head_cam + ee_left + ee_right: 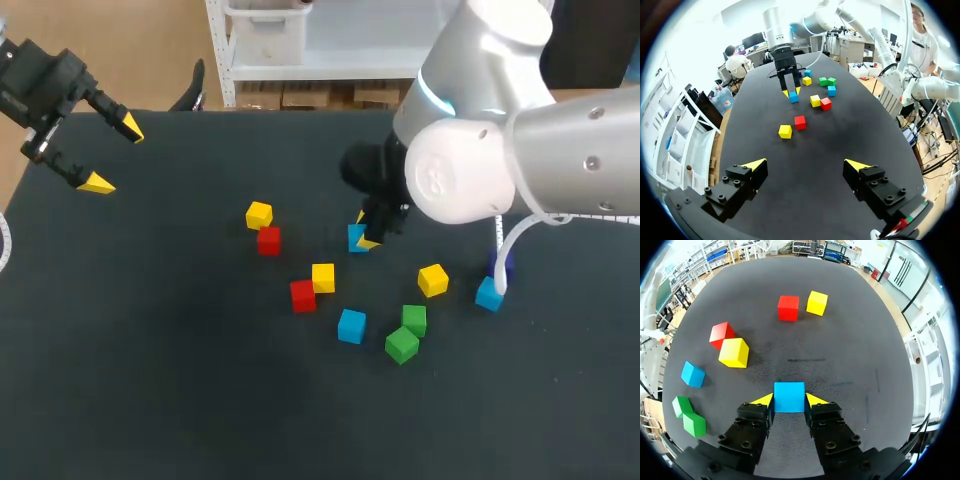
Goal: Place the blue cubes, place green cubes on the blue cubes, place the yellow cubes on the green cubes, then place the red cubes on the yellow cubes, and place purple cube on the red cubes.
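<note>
Now | R jaws pinch plain bright-blue cube | L jaws spread

Robotics lab: left arm, right arm over black table, coloured cubes scattered.

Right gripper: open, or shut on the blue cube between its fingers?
Shut: both yellow fingertips of the right gripper press opposite sides of the small blue cube.
</note>
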You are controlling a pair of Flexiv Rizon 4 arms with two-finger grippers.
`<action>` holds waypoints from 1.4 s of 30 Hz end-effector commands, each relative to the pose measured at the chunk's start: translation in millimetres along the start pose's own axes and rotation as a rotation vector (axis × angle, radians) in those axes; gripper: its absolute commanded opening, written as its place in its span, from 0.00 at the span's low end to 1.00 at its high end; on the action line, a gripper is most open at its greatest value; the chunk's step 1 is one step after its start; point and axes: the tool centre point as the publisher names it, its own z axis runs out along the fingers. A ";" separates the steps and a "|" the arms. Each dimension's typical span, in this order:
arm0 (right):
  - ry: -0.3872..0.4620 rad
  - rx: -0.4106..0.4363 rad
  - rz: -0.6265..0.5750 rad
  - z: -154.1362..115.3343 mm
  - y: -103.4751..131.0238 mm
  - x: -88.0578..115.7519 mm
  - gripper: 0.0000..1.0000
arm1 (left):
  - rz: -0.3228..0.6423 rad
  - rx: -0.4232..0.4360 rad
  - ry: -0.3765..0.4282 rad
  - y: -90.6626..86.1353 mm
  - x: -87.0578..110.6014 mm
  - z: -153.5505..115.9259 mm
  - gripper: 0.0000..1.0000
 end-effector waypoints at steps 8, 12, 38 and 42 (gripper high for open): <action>0.000 -0.006 0.002 -1.9 -1.0 -0.7 1.00 | 0.001 -0.002 0.001 -0.5 0.2 0.3 1.00; -0.006 0.005 0.019 -10.4 -0.3 -0.6 1.00 | 0.001 -0.002 0.001 -0.5 0.2 0.3 1.00; -0.072 -0.149 -0.272 -139.9 82.3 128.6 1.00 | 0.001 -0.002 0.001 -0.5 0.2 0.3 1.00; -0.073 -0.214 -0.385 -137.4 100.8 144.1 1.00 | 0.001 -0.002 0.001 -0.5 0.2 0.3 1.00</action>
